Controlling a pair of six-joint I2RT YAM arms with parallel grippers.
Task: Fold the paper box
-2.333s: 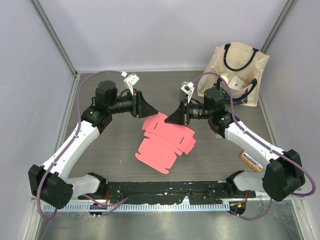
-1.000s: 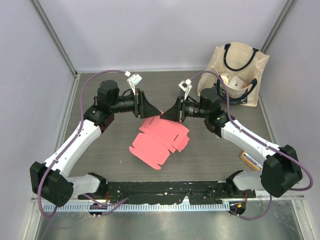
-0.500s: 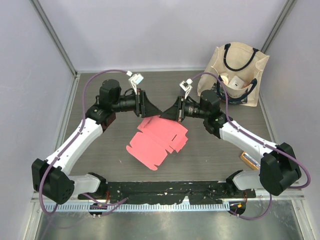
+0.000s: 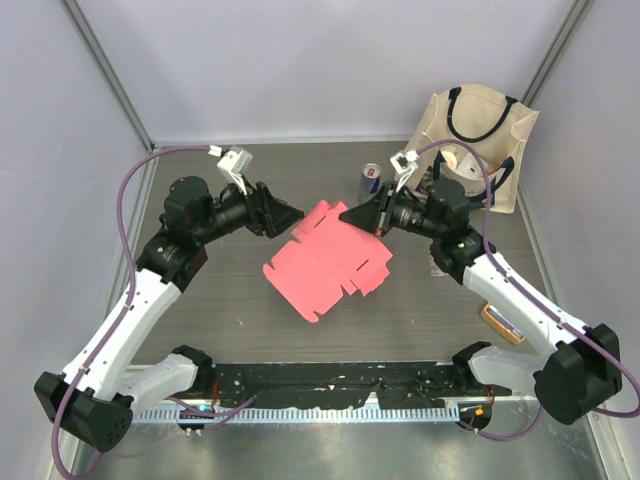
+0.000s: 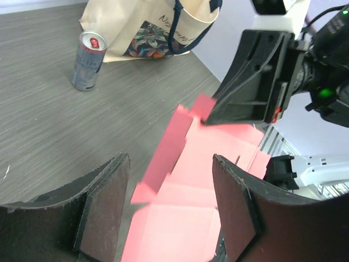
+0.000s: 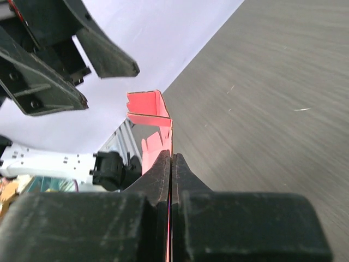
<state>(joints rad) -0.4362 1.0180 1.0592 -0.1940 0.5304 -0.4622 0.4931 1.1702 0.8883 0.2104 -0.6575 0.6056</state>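
Right gripper (image 4: 347, 215) clamps the paper box (image 4: 325, 262) at its one o'clock edge, seemingly steadying it; left gripper (image 4: 292, 215), opposite, gapes empty.

Both arms reach inward, forearms roughly level, fingertips pointing at each other and near together. The left gripper (image 4: 288, 216) has its jaws spread (seemingly touching nothing); the right gripper (image 4: 349, 216) is pinched tight on the paper box (image 4: 325, 262) edge

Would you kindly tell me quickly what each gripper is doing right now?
Left gripper: open, holding nothing.
Right gripper: shut on the paper box.
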